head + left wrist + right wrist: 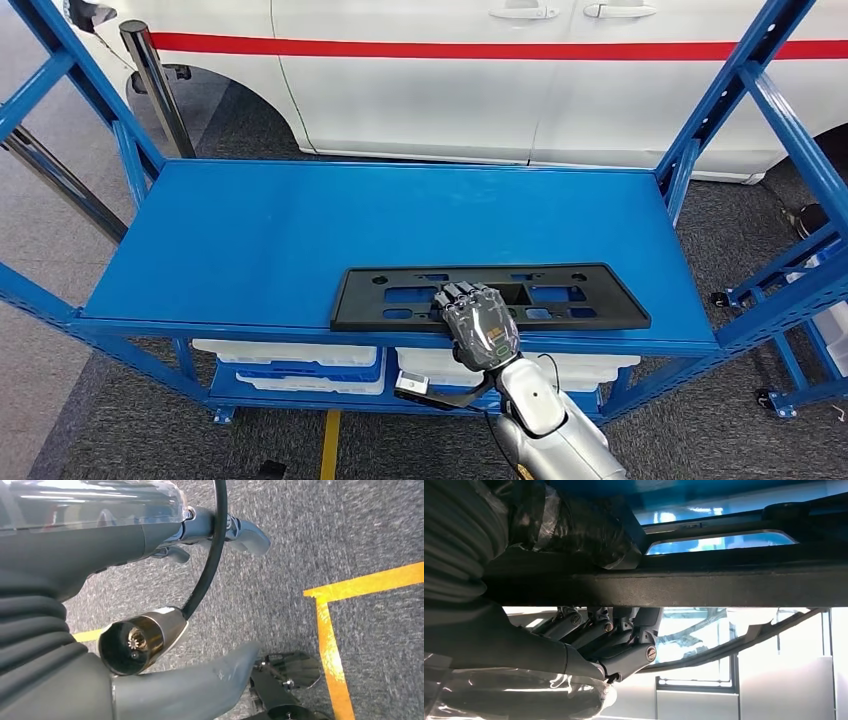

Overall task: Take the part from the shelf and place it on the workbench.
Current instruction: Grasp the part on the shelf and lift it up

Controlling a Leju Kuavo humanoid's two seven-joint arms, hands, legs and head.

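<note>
The part point(560, 285) is a long flat black plastic frame with cut-outs. It lies along the front edge of the blue shelf point(250, 230), right of the middle. My right hand point(478, 325) reaches over that front edge, with its fingers curled on top of the part near its middle. In the right wrist view the part's edge point(724, 587) runs between the thumb on one side and the dark fingers point(614, 640) on the other, so the hand grips it. My left hand point(100, 540) hangs over the grey floor, fingers apart, holding nothing.
A white car with a red stripe point(450, 80) stands close behind the shelf. Blue uprights point(700, 130) frame both ends. White bins point(290, 360) sit on the lower level. Another blue rack point(800, 280) stands to the right. A yellow floor line point(330, 645) marks the carpet.
</note>
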